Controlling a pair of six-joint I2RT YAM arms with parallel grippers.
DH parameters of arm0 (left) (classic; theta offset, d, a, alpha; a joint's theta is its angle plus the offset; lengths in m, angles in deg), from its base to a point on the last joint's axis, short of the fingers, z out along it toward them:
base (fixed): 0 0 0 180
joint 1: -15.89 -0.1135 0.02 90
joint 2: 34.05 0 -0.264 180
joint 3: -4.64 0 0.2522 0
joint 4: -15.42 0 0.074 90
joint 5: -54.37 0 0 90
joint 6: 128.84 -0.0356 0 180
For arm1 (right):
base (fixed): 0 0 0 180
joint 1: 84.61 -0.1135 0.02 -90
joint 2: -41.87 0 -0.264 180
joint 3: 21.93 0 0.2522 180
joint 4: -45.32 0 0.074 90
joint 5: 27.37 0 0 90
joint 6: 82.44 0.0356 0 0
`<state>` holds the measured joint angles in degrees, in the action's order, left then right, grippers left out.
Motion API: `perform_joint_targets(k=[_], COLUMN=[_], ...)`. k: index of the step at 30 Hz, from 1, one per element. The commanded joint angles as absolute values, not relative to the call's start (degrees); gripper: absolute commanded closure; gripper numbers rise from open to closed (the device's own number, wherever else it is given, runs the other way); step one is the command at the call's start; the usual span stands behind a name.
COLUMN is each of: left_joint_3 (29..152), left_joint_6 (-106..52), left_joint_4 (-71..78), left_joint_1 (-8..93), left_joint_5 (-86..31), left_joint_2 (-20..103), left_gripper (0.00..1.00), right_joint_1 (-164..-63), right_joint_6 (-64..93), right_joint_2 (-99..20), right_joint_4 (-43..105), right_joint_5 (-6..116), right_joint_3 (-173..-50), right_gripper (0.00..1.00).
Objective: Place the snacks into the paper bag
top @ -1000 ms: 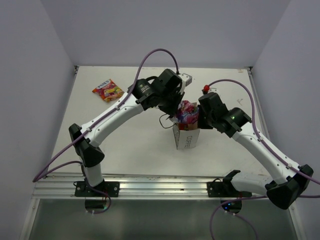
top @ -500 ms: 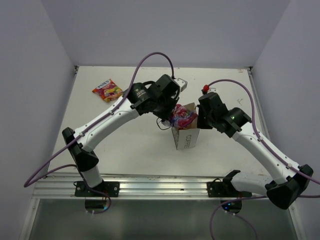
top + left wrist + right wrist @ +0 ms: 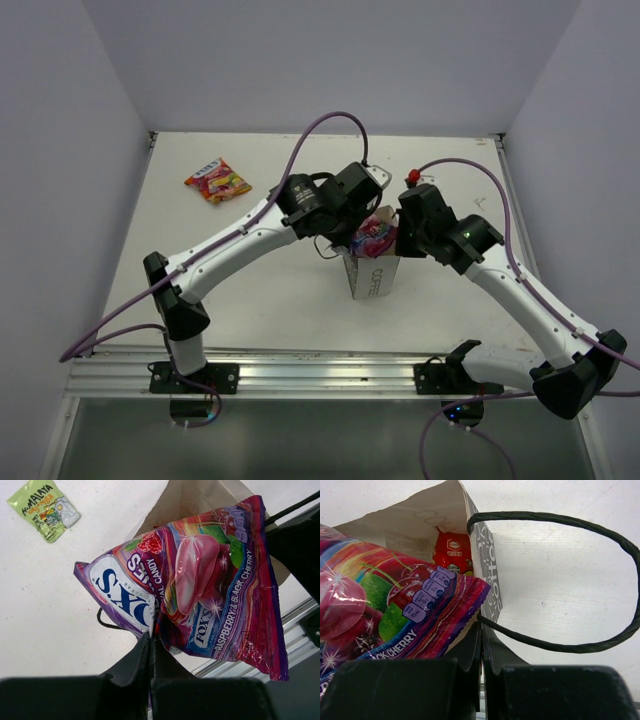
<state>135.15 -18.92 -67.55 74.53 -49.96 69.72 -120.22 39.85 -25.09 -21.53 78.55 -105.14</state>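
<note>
1. Since 0.5 s ago, my left arm has moved slightly right, keeping the purple packet (image 3: 200, 590) over the mouth of the paper bag (image 3: 372, 282).
2. My left gripper (image 3: 151, 640) clamps the packet's corner, so it hangs tilted into the opening.
3. My right gripper (image 3: 481, 630) pinches the bag's rim as before, bracing it open.
4. 1 red-orange packet (image 3: 452, 552) lies inside; the green packet (image 3: 44, 509) and the multicolour packet (image 3: 216, 181) wait on the table (image 3: 280, 300).

From above, the purple packet (image 3: 372, 232) covers the mouth of the paper bag (image 3: 373, 278). At my right wrist that packet runs off the left edge and hides part of the red-orange packet (image 3: 451, 552) in the bag; its print is too small to read. At my left wrist, the bag is mostly behind the purple packet.
</note>
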Motion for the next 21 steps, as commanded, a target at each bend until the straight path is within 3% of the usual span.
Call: perform_joint_targets(k=[1,21], left_joint_3=[134.24,134.76], left_joint_6=[-19.24,-19.06], left_joint_4=[-69.97,-70.58], left_joint_1=[74.52,73.99], left_joint_5=[-55.22,-56.99], left_joint_2=[66.86,65.7], left_gripper=[1.0,1.0], right_joint_1=[-119.94,-119.68], right_joint_6=[39.73,39.73], right_joint_2=[-24.04,-23.61], right_joint_4=[-21.71,-21.8], right_joint_5=[79.15,78.62], right_joint_3=[-104.95,-104.69], right_gripper=[1.0,1.0])
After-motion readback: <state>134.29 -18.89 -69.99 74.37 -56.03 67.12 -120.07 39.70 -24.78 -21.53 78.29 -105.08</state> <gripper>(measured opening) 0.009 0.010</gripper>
